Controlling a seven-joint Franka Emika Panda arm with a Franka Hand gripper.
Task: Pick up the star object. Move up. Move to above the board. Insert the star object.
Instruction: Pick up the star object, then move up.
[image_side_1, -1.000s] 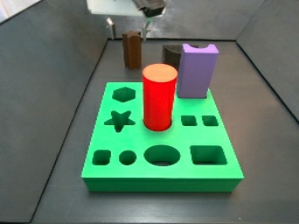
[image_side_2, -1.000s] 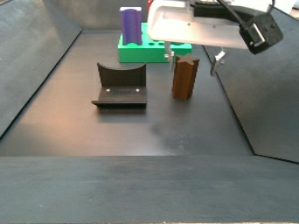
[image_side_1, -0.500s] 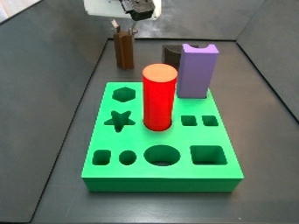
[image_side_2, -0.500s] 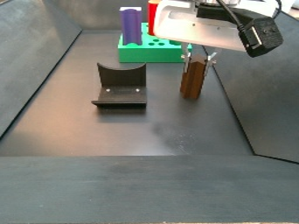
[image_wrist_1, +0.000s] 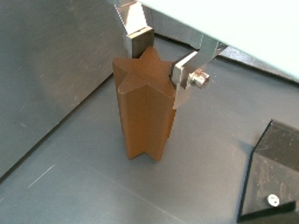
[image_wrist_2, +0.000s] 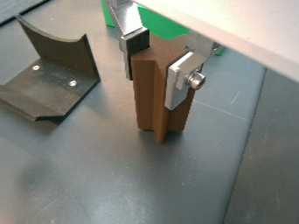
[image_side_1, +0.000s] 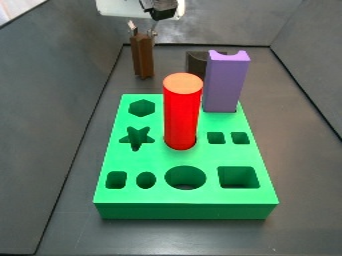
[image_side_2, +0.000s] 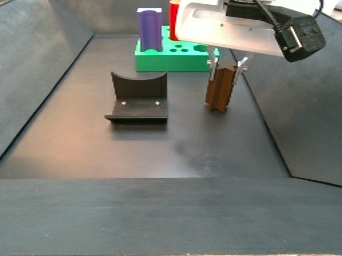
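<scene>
Place: robot test cell
Evidence: dark walled floor (image_side_2: 160, 140); fixture (image_side_2: 136, 97); gripper (image_wrist_1: 163, 54) above the floor

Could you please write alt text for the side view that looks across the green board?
The gripper sits at the top of the brown star object, standing on the dark floor behind the green board. A red cylinder stands in the board, with a purple notched block behind it.

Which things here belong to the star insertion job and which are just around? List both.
Job: star object, clamped between the fingers; gripper at its top; board with the star hole.

Just around: red cylinder, purple block, fixture.
</scene>
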